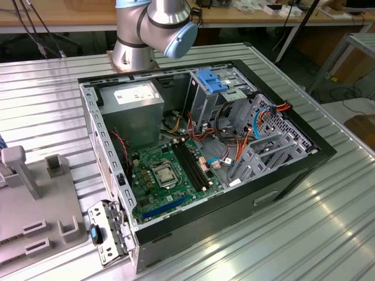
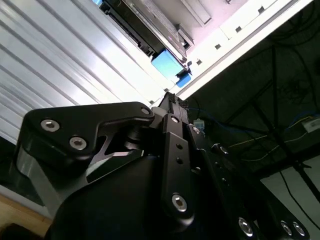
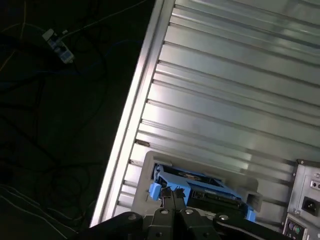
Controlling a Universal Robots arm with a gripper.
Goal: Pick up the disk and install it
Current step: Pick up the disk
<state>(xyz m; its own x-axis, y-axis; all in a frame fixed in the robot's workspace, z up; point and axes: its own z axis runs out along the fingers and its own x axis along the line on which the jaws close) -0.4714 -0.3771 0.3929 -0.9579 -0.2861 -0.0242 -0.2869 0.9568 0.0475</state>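
The disk point(image 3: 200, 184) is a dark slab with bright blue rails. It rests in a pale grey holder point(image 3: 149, 161) on the ribbed metal table, close to the table's edge. In the second wrist view the disk point(image 2: 150, 35) shows its dark side and a blue rail end. My gripper point(image 3: 174, 194) hovers just short of the disk's near blue end, fingers pressed together and holding nothing. In the second wrist view the gripper point(image 2: 172, 102) points toward that same blue end, a small gap away.
The open computer case point(image 1: 293, 175) lies on the table with its motherboard point(image 1: 170, 175), drive cage point(image 1: 275, 146) and a light-blue bracket point(image 1: 211, 79) exposed. The arm's base point(image 1: 149, 29) stands behind it. A grey fixture point(image 1: 35, 222) sits at the exterior view's left. Dark floor with cables lies beyond the table edge point(image 3: 127, 125).
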